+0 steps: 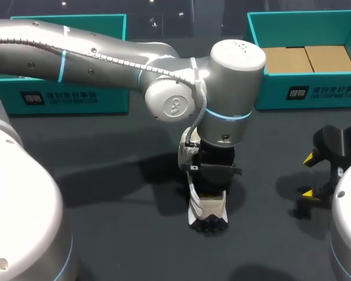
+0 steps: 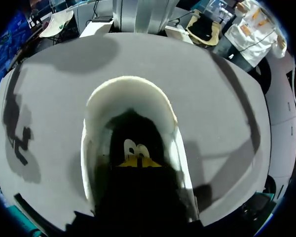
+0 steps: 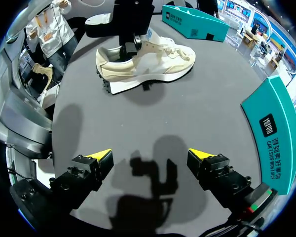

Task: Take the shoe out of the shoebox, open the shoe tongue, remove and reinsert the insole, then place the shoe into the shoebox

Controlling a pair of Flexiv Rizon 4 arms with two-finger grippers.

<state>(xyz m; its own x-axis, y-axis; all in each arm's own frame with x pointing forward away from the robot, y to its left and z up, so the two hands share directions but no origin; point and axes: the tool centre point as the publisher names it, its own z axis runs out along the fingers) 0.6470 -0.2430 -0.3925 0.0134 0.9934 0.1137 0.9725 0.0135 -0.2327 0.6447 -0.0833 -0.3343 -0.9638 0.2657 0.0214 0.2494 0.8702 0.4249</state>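
The left gripper [image 2: 138,162] is sunk in the mouth of the shoe [image 1: 207,208], its yellow tips down in the dark of the opening; whether it is clamped on anything cannot be told. The cream shoe with its black lugged outsole stands upright on its sole on the dark grey desk [image 1: 117,222], outside both boxes. Its long axis runs from near to far: the heel faces the robot, and the toe points toward the far edge.

The right gripper [image 3: 150,155] hangs over bare desk well to the shoe's right side. Its fingers are spread wide with nothing between them, and its shadow lies on the surface below.

Along the far side of the desk stand the left teal box [image 1: 70,96] and the right teal box [image 1: 316,93]; the right one is open-topped with brown cardboard [image 1: 307,58] in it.

The left arm [image 1: 93,55] comes in from the left, stretches across to the middle and bends at the wrist so that the gripper points straight down into the shoe.
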